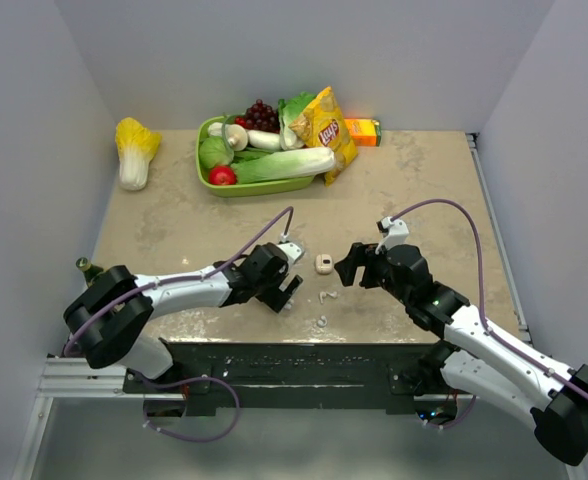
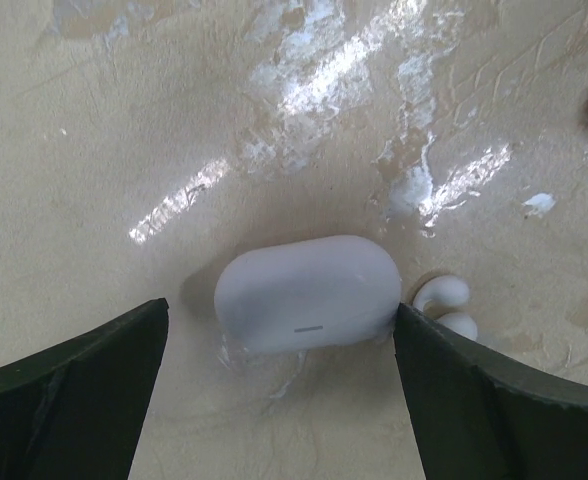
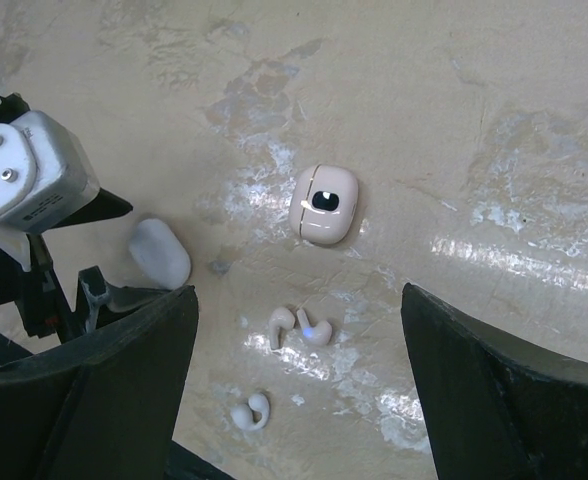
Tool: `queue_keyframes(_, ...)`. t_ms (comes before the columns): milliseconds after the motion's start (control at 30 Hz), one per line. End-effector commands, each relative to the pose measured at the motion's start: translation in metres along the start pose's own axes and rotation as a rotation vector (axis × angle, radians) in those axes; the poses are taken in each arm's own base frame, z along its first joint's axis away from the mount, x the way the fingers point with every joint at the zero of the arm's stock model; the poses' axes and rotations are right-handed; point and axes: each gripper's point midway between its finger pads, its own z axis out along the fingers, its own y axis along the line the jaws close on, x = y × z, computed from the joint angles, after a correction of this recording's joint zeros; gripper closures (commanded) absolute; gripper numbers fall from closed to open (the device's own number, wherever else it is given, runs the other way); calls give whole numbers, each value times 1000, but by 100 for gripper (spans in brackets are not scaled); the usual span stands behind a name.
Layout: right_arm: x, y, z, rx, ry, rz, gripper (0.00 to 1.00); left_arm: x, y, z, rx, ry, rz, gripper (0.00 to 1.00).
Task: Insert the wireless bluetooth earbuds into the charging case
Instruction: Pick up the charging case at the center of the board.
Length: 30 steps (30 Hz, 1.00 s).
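A closed white pebble-shaped charging case (image 2: 307, 292) lies on the table between the fingers of my open left gripper (image 2: 281, 310). The right finger touches its end; the left finger stands apart. It also shows in the right wrist view (image 3: 160, 252). One white earbud (image 2: 444, 305) lies just beside the case, by the right finger. A pair of pale earbuds (image 3: 297, 327) and another white one (image 3: 249, 411) lie in front of my open, empty right gripper (image 3: 299, 290). A beige case-like piece (image 3: 324, 204) with a dark window lies beyond them, between the grippers (image 1: 323, 264).
A green basket (image 1: 214, 183) of vegetables, a yellow chips bag (image 1: 324, 130) and an orange box (image 1: 364, 131) stand at the back. A cabbage (image 1: 134, 150) lies at the back left. Grey walls close three sides.
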Motion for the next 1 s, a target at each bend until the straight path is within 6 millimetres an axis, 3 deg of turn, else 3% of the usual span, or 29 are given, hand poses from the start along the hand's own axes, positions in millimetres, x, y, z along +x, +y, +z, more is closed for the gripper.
queue_keyframes(0,-5,6,0,-30,-19,-4,15,-24,-5,3,13,-36,37,3)
queue_keyframes(400,-4,7,1,-33,-16,-6,15,-9,-10,9,34,19,-34,3)
queue_keyframes(633,-2,6,1,-31,-12,-5,15,-14,-16,8,23,1,-165,0)
queue_keyframes(967,-1,5,0,-31,-12,-2,15,1,-10,13,-53,30,-287,0)
